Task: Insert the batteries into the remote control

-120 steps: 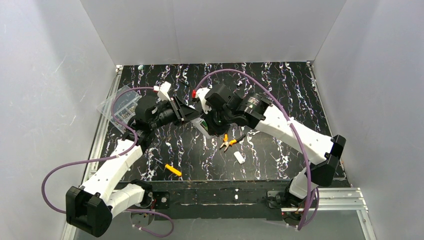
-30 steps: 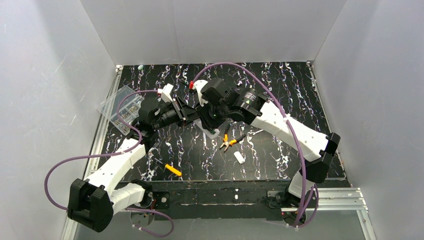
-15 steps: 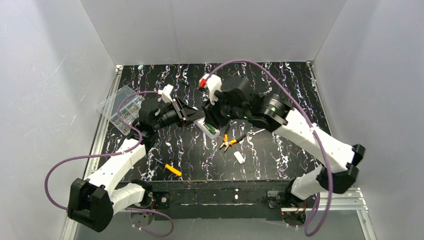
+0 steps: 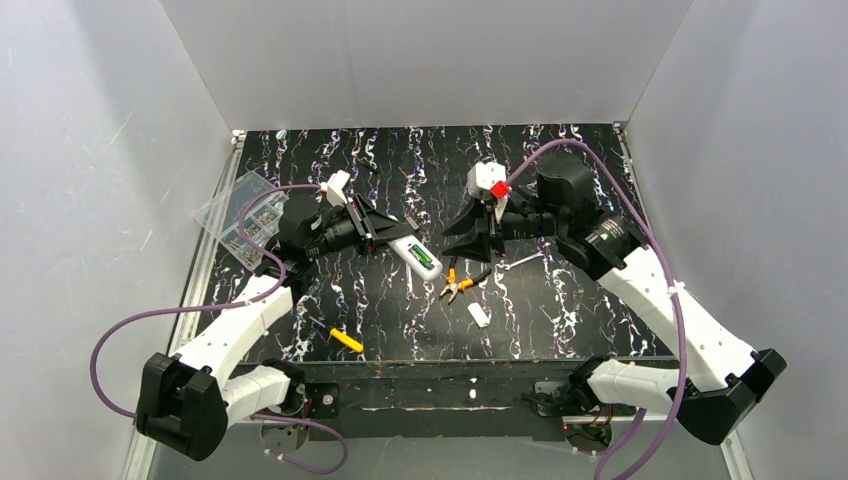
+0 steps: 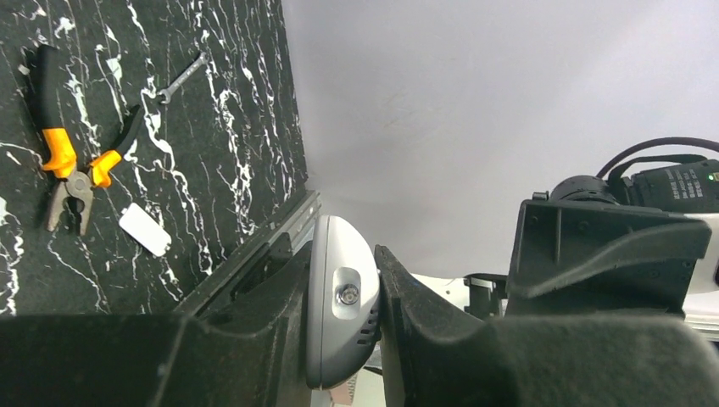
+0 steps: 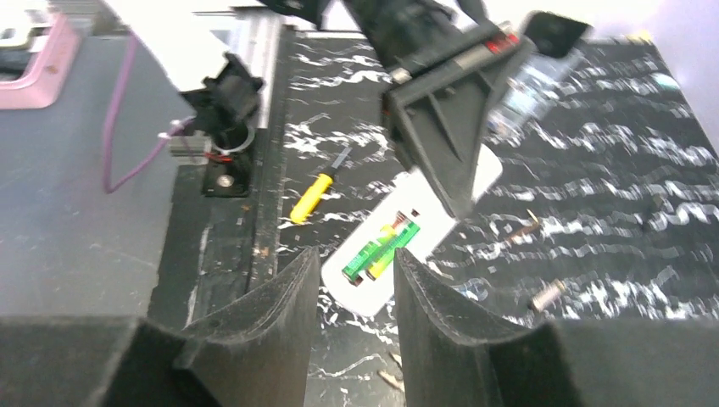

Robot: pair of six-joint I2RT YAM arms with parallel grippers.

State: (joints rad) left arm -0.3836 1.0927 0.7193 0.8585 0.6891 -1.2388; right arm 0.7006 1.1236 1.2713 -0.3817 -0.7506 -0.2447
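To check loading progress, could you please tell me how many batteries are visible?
2 batteries, side by side in the open compartment of the remote control; others may be hidden.

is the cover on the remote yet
No, the remote is open at the back with the batteries showing, and the cover lies loose by the pliers.

Table (image 4: 560,300): black marble-print top, low sheen. Remote control (image 4: 413,256): smooth white plastic, slight gloss. Batteries (image 6: 380,252): glossy green wrap. Left gripper (image 5: 342,288): matt black plastic. Pliers (image 4: 455,280): dark metal jaws, orange plastic-looking grips. Screwdriver (image 4: 346,340): yellow plastic handle. Box (image 4: 240,215): clear plastic. Wrench (image 5: 181,79): bare grey metal. Walls (image 4: 420,60): matt white.
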